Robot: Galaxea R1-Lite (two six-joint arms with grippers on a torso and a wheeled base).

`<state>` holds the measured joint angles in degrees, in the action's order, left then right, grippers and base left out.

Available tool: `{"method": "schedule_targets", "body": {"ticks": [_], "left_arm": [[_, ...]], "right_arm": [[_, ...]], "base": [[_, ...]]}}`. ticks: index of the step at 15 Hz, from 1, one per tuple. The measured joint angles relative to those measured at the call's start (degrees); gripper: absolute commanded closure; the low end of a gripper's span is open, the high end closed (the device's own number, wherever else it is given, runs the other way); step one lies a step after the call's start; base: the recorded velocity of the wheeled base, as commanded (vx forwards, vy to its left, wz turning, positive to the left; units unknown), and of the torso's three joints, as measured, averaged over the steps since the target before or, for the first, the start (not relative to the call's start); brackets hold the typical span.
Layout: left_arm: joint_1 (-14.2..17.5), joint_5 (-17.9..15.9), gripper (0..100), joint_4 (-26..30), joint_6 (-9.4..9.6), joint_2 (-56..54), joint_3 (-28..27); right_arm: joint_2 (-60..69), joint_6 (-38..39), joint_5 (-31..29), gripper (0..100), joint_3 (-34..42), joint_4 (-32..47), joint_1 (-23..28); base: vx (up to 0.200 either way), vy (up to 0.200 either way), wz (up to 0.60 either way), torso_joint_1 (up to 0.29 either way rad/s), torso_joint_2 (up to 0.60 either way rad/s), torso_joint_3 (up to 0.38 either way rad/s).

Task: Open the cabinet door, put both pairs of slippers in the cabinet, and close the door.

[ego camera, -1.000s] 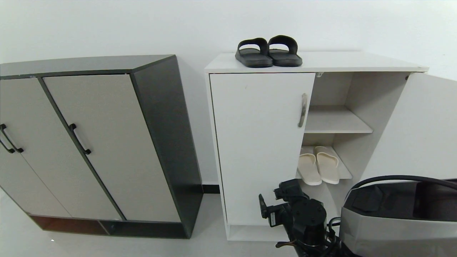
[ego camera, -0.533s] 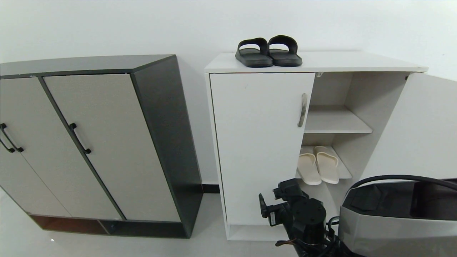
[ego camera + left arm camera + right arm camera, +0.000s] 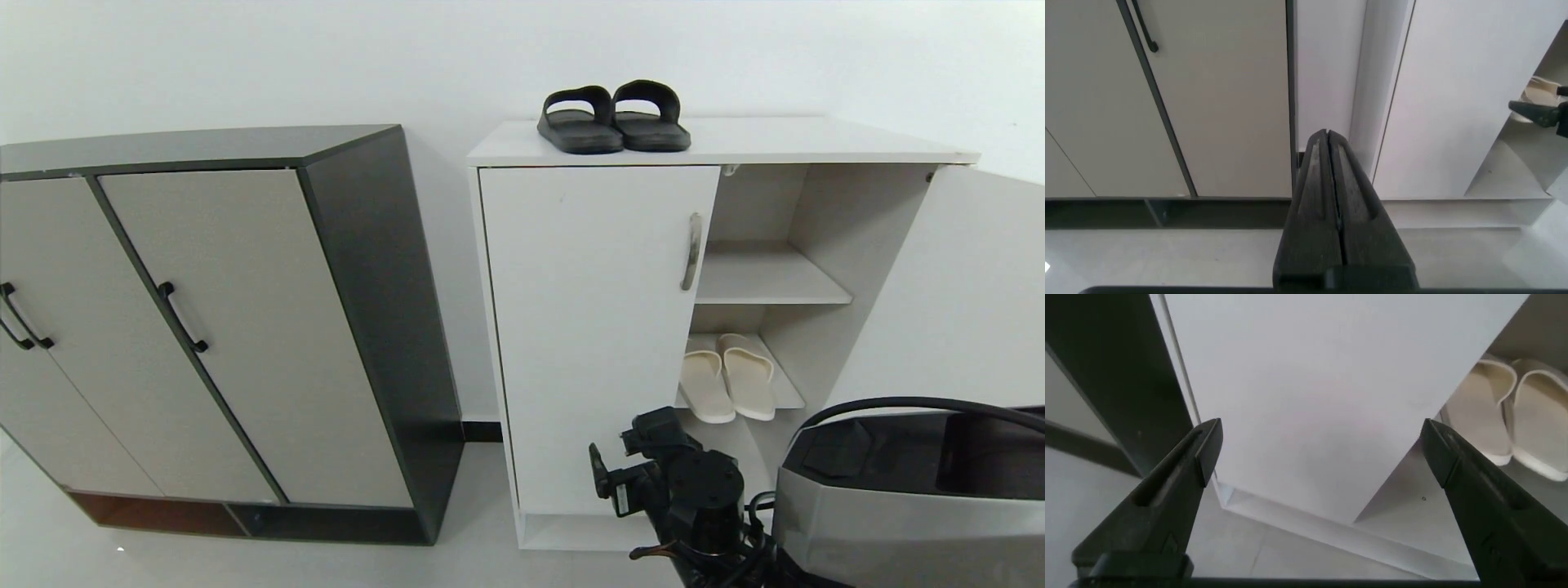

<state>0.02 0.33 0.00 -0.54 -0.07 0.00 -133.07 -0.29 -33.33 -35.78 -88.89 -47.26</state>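
A pair of black slippers [image 3: 614,119] sits on top of the white cabinet [image 3: 784,140]. Its right door [image 3: 955,302] is swung wide open and its left door [image 3: 592,327] is closed. A cream pair of slippers [image 3: 728,387] lies on the lower shelf inside, also seen from the right wrist [image 3: 1511,408]. My right gripper [image 3: 653,431] hangs low before the closed left door, open with nothing between its fingers [image 3: 1321,429]. One finger of it shows beside the cream slipper [image 3: 1538,109]. My left gripper [image 3: 1327,135] is shut and empty, low, facing the gap between the two cabinets.
A dark cabinet [image 3: 245,327] with grey doors and black handles stands left of the white one, a narrow gap between them. The upper shelf [image 3: 767,278] of the white cabinet is bare. Bare floor [image 3: 482,563] lies in front of both cabinets.
My right arm has edged slightly to the left at the bottom of the head view. The slippers and doors have not moved.
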Motion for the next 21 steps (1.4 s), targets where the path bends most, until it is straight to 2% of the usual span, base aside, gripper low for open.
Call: {"method": "schedule_targets", "body": {"ticks": [5, 12, 21], "left_arm": [[0.07, -0.09, 100, 0.07, 0.11, 0.00, 0.00], [0.05, -0.11, 100, 0.00, 0.11, 0.00, 0.00], [0.05, -0.15, 100, 0.00, 0.32, 0.00, 0.00]], "right_arm": [[-0.11, -0.41, 0.02, 0, 0.20, -0.06, 0.09], [-0.91, -0.60, 0.02, 0, 0.28, -1.10, 0.20], [-0.85, -0.63, 0.05, 0, 0.59, -1.05, 0.22]], "base": [[0.000, 0.000, 0.00, 0.006, -0.03, -0.028], [0.000, 0.000, 0.00, 0.096, -0.40, -0.309], [0.000, 0.000, 0.00, 0.175, -0.48, -0.317]]}}
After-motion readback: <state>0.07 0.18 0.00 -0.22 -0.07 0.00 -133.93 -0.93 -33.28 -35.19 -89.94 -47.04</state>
